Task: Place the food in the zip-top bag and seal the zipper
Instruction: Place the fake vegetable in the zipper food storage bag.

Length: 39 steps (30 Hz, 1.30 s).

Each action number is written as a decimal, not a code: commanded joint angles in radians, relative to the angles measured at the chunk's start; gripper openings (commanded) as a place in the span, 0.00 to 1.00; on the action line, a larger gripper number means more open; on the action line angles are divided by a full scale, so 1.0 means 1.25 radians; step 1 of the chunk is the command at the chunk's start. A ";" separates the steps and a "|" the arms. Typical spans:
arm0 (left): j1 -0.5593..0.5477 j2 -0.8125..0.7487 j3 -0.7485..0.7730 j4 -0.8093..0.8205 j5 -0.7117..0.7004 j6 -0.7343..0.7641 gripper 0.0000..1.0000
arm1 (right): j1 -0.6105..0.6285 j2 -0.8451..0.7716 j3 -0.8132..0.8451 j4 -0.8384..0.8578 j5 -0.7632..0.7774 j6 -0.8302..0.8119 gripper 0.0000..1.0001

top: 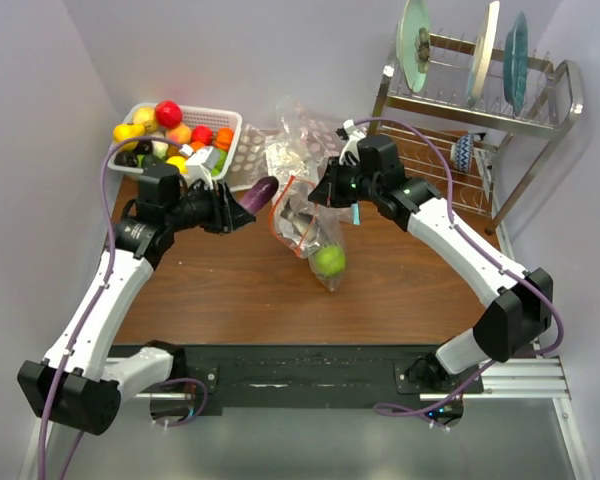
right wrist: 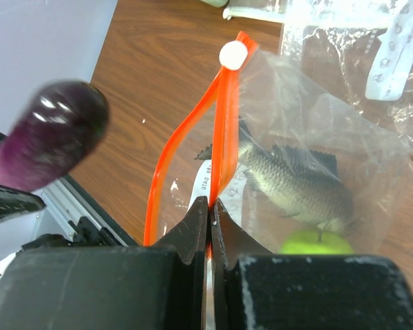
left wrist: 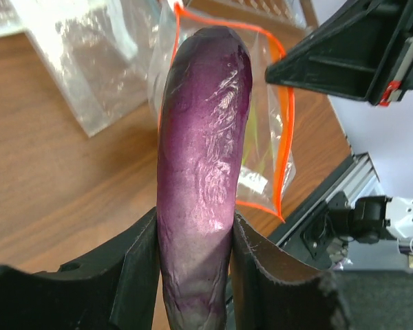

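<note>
My left gripper [top: 242,206] [left wrist: 195,227] is shut on a glossy purple eggplant [top: 261,194] [left wrist: 203,158], its tip pointing at the zip-top bag [top: 302,228] [left wrist: 265,137] and just short of its mouth. My right gripper [top: 318,196] [right wrist: 210,203] is shut on one side of the orange-red zipper [right wrist: 224,130], holding the bag up. The other side of the strip bows outward, so the mouth gapes. In the right wrist view the eggplant [right wrist: 49,135] hangs left of that opening. Inside the bag lie a green apple [top: 328,261] [right wrist: 316,243] and a silvery toy fish [right wrist: 296,184].
A white basket [top: 228,121] with several toy fruits stands at the back left, behind my left arm. More crinkly clear bags [top: 292,140] lie behind the held one. A metal dish rack [top: 500,118] with plates fills the back right.
</note>
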 commanded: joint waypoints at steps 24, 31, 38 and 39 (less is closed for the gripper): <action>-0.220 0.422 0.429 -0.335 -0.220 0.152 0.36 | -0.004 0.018 0.039 -0.002 -0.040 -0.009 0.00; -0.262 0.474 0.488 -0.317 -0.239 0.123 0.78 | -0.004 0.017 0.033 0.003 -0.034 -0.007 0.00; -0.259 0.439 0.504 -0.296 -0.237 0.116 0.89 | -0.004 0.007 0.027 0.002 -0.018 -0.011 0.00; -0.253 0.434 0.508 -0.296 -0.238 0.118 0.89 | -0.004 0.007 0.025 0.002 -0.017 -0.009 0.00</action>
